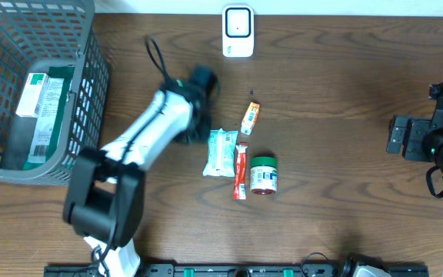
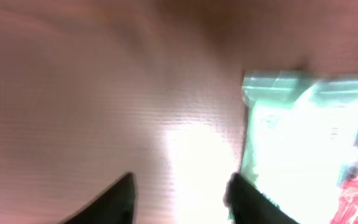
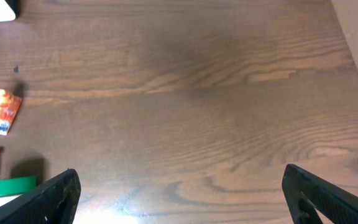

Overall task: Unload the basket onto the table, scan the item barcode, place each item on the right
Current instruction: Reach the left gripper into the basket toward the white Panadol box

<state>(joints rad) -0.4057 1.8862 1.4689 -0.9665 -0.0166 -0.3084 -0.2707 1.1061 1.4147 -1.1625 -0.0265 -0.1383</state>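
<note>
Wood table (image 1: pixel 344 115): left tool (image 2: pixel 180 190) parted (holding nothing) beside green packet (image 2: pixel 291 137).

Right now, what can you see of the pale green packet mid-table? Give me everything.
The pale green packet is a flat, glossy, plastic-looking pouch in mint and white, with print too small to read. It lies flat on the wooden table, apparently sealed. A red stick sachet runs along the edge farthest from the left pincer and seems to touch it. The pincer is open right beside the packet, not holding it. The wrist view is blurred.
</note>
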